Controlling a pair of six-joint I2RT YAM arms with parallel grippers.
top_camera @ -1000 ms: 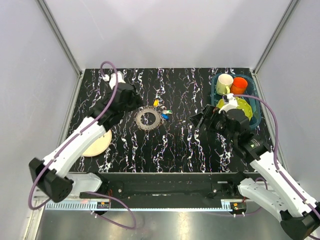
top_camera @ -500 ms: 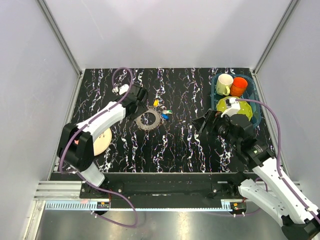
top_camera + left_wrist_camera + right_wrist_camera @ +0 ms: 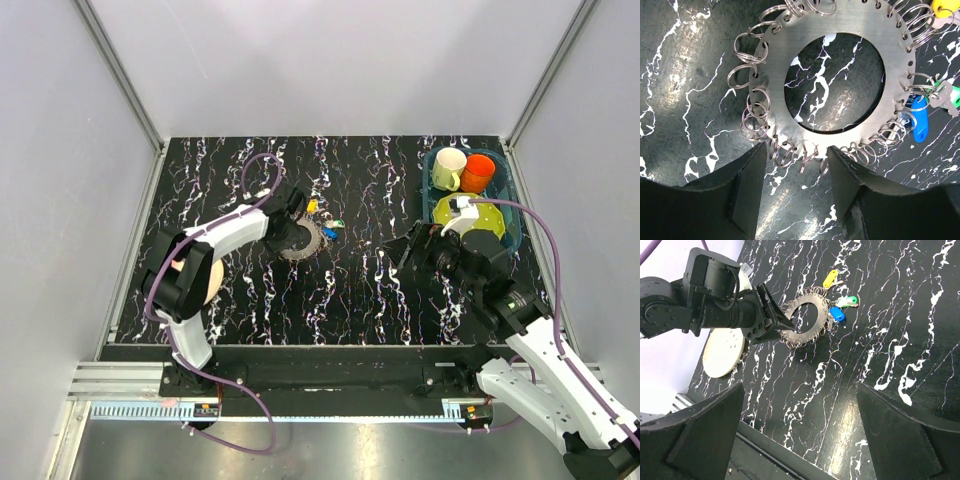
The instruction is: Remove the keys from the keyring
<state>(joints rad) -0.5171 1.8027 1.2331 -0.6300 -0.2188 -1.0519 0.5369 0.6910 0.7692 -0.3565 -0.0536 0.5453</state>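
The keyring [image 3: 302, 240] is a silver toothed ring lying flat mid-table, edged with many small split rings. It also shows in the left wrist view [image 3: 775, 65] and the right wrist view [image 3: 815, 322]. A yellow key [image 3: 312, 206], a green key [image 3: 338, 223] and a blue key [image 3: 328, 233] hang on its right side. They also show in the left wrist view: yellow [image 3: 942, 7], green [image 3: 940, 90], blue [image 3: 920, 122]. My left gripper [image 3: 795, 155] is open, low at the ring's left edge, jaws straddling a few split rings. My right gripper [image 3: 400, 247] is open and empty, right of the ring.
A blue basin [image 3: 510, 215] at the back right holds a cream mug [image 3: 448, 167], an orange cup [image 3: 478, 172] and a green plate [image 3: 480, 210]. A pale round disc [image 3: 205, 282] lies at the left, partly under my left arm.
My left arm has folded in and its gripper has come down to the keyring's left edge. My right arm has barely moved. The ring and keys lie where they were.
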